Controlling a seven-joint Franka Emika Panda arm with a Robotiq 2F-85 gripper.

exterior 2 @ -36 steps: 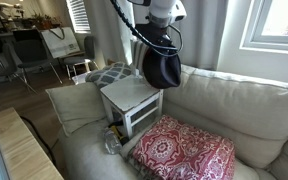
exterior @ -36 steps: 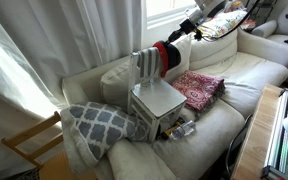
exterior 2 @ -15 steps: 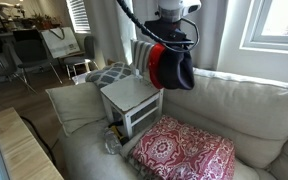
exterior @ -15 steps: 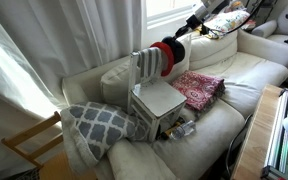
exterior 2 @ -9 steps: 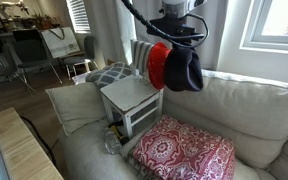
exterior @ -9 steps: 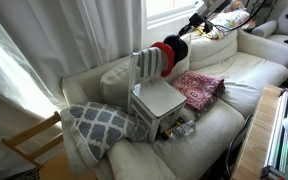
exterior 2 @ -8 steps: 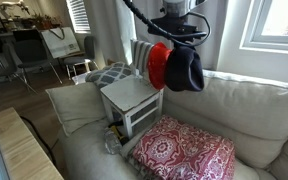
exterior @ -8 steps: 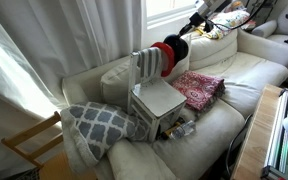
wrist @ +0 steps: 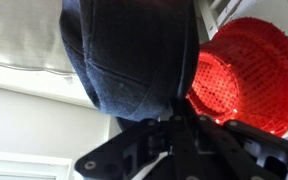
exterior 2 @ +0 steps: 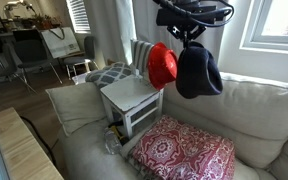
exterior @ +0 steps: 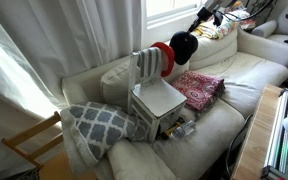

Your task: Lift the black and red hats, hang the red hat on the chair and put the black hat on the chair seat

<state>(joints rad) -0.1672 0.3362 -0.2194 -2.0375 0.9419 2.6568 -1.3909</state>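
Note:
The small white chair (exterior: 156,97) stands on the sofa, also in an exterior view (exterior 2: 130,96). The red hat (exterior: 163,59) hangs on its slatted back and shows in both exterior views (exterior 2: 162,65) and in the wrist view (wrist: 246,70). My gripper (exterior 2: 191,32) is shut on the top of the black hat (exterior 2: 198,72), which dangles in the air beside the red hat, apart from the chair. The black hat also shows in an exterior view (exterior: 184,47) and fills the wrist view (wrist: 134,55) above the closed fingers (wrist: 180,126). The chair seat is bare.
A red-pink patterned cloth (exterior 2: 184,150) lies on the sofa cushion (exterior 2: 249,110) beside the chair. A grey-white patterned pillow (exterior: 99,122) lies on the chair's other side. A light wooden chair (exterior: 29,140) stands by the curtain. Small items (exterior: 180,127) lie under the white chair.
My gripper has risen and moved away from the chair back, carrying the black hat off the red hat. The red hat stays hung on the chair back.

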